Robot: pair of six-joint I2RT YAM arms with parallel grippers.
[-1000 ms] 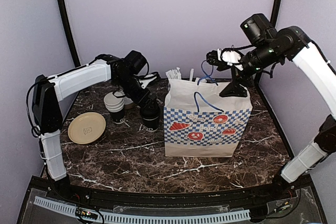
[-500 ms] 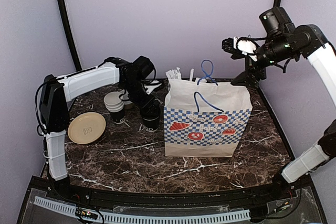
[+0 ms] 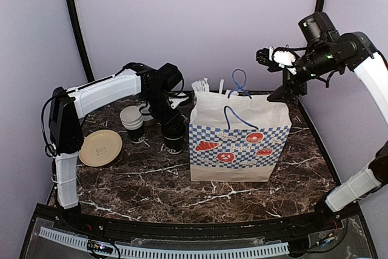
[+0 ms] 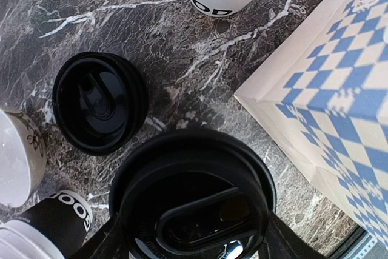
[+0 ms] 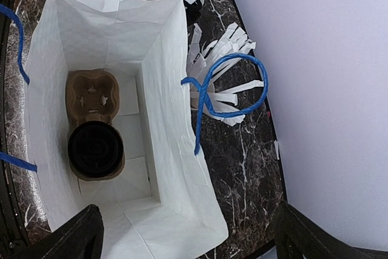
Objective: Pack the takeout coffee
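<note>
1. Left pincer (image 3: pixel 171 121) straddles the takeout coffee (image 4: pixel 193 201), fingers (image 4: pixel 103 247) flanking its lid; they grip it.
2. The coffee stands on the surface (image 3: pixel 151 180) beside the paper bag (image 3: pixel 239 144), toward the far edge.
3. Right pincer (image 3: pixel 265 59) hangs above the bag, jaws wide, empty.

The takeout coffee (image 4: pixel 194 210) is capped in smooth, glossy plastic.

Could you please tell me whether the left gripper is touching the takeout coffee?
Yes. In the left wrist view the left gripper straddles the takeout coffee, dark fingers blending into its black lid.
</note>
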